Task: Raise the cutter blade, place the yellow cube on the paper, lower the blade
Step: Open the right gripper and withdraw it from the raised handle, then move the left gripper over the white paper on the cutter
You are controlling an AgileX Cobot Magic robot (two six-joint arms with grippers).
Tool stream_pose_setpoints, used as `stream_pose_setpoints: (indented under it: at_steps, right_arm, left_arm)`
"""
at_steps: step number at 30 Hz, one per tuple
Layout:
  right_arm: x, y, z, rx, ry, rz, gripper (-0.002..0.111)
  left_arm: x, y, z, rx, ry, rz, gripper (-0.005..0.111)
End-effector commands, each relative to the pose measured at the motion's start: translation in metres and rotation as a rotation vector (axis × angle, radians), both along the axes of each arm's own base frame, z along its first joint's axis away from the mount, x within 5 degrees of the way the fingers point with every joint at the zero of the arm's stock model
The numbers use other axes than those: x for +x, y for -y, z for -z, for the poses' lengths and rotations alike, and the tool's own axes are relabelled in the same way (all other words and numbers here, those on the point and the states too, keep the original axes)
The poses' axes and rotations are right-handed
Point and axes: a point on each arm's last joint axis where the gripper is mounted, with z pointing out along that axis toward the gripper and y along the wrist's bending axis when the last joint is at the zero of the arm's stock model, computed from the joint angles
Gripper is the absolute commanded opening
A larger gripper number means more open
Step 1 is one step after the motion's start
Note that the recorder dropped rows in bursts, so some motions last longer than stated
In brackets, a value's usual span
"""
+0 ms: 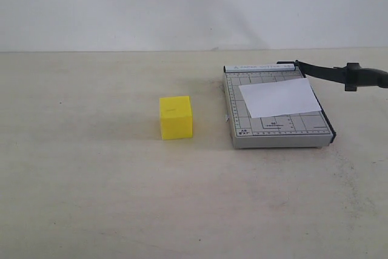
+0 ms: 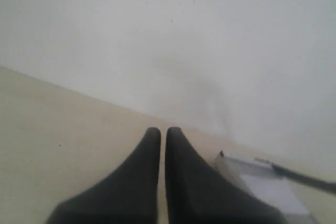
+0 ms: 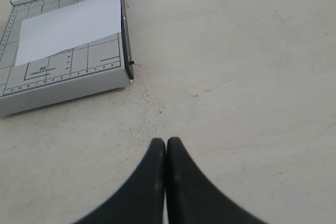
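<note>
Left hand (image 2: 163, 132) is clenched and empty above the bare worktop (image 1: 91, 180). The yellow cube (image 1: 176, 117) sits alone at 9 o'clock of the trimmer board (image 1: 242, 131), well apart from it. The paper (image 1: 280, 97) lies skewed on the board, and the cutter blade (image 1: 327, 72) looks raised, slanting out past the 2 o'clock corner. Fetching the cube looks next: spread the fingers first, then drop squarely over 2 opposite faces. Right hand (image 3: 166, 142) is clenched, empty, near the board. The board's print is too small to read

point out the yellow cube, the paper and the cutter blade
yellow cube (image 1: 176, 118), exterior view, centre, top of the front face
paper (image 1: 280, 97), exterior view, middle of the sheet
cutter blade (image 1: 330, 73), exterior view, midway along the black arm
</note>
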Motion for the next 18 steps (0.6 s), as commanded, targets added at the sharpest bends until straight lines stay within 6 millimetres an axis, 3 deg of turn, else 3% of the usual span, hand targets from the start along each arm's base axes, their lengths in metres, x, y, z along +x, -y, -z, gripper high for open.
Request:
stream_pose_setpoints:
  at_steps: [1,4,7,14,18]
  right_arm:
    - [0.001,-0.001,-0.002,0.0,0.001,-0.018,0.0]
    - [0.0,-0.003,-0.001,0.006,-0.008,-0.029,0.0]
    - [0.0,-0.003,-0.001,0.009,-0.013,-0.035,0.0]
    - [0.0,-0.004,0.0,0.055,-0.021,-0.019,0.0]
    - [-0.001,-0.005,0.0,0.067,-0.031,-0.028,0.0]
  left_arm:
    - [0.021,0.01,-0.033,0.344,-0.11,0.146,0.005]
    - [0.044,0.022,-0.052,0.407,-0.118,0.271,0.005]
    - [0.065,0.032,-0.056,0.285,-0.12,0.335,0.005]
    - [0.109,0.049,-0.023,0.235,-0.266,0.446,0.005]
    - [0.123,0.066,-0.012,0.189,-0.292,0.493,0.005]
